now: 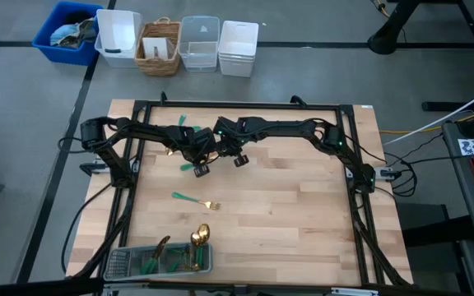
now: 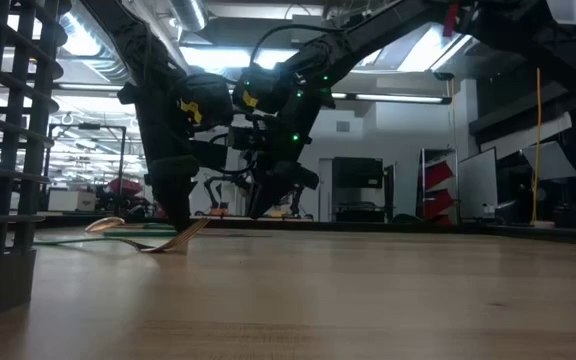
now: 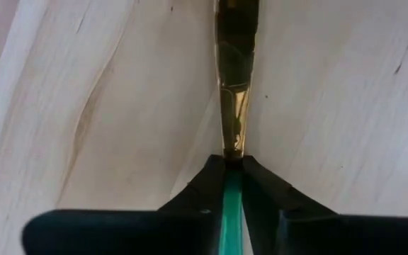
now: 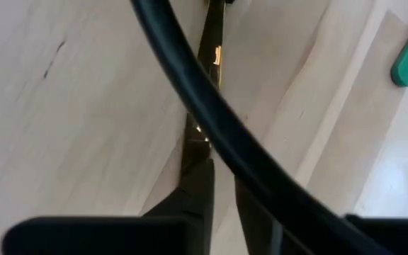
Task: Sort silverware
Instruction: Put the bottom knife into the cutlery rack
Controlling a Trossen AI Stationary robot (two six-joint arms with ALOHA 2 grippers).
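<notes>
Near the upper middle of the overhead frame, the left gripper [image 3: 232, 188] pinches a teal-handled piece of silverware [image 3: 234, 106] while the right gripper [image 4: 222, 188] hovers parted above its gold end, so only the left one holds it.

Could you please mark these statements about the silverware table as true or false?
1. The left pincer is closed on a teal handle. True.
2. The grey mesh tray sits at the far edge beside the bins. False: it sits at the near edge of the table, with silverware in it.
3. A fork lies alone on the wood between the arms and the tray. True.
4. The right pincer hangs high above the floor, off the table. False: it is low over the wood, close to the left pincer.
5. A spoon rests across the tray's rim. True.
</notes>
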